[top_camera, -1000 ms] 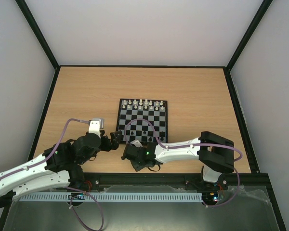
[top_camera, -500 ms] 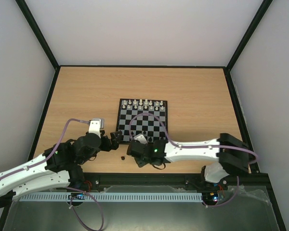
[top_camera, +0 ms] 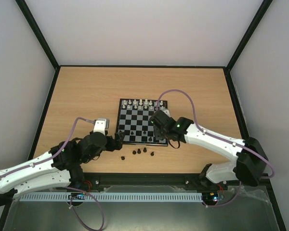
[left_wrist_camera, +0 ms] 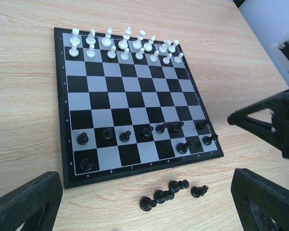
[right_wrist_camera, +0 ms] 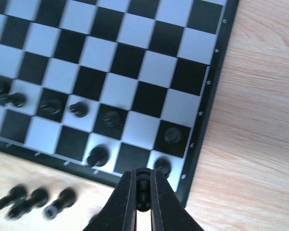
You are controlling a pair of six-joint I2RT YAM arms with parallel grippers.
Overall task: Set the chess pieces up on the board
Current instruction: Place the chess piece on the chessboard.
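Observation:
The board (top_camera: pixel 160 107) (left_wrist_camera: pixel 135 103) (right_wrist_camera: pixel 149 72) lies mid-table with white pieces along its far rows. Several black chess pieces (left_wrist_camera: pixel 108 133) (right_wrist_camera: pixel 164 135) stand on its two near rows. Several more (top_camera: pixel 139 151) (left_wrist_camera: pixel 164 195) (right_wrist_camera: pixel 33 197) stand upright on the wood in front of it. My right gripper (top_camera: pixel 164 138) (right_wrist_camera: pixel 142 192) hovers over the board's near right corner, shut on one small black piece (right_wrist_camera: pixel 142 188). My left gripper (top_camera: pixel 118 139) (left_wrist_camera: pixel 147 195) hangs open by the near left corner, above the loose pieces, holding nothing.
A single black piece (top_camera: pixel 123 157) lies apart, left of the loose group. The wooden table (top_camera: pixel 86 96) is walled in by a dark frame. My right arm's fingers (left_wrist_camera: pixel 274 120) show at the right of the left wrist view.
My right gripper closed on a black piece at the near table edge and has carried it up and right, to the board's near right corner. The left arm has barely moved.

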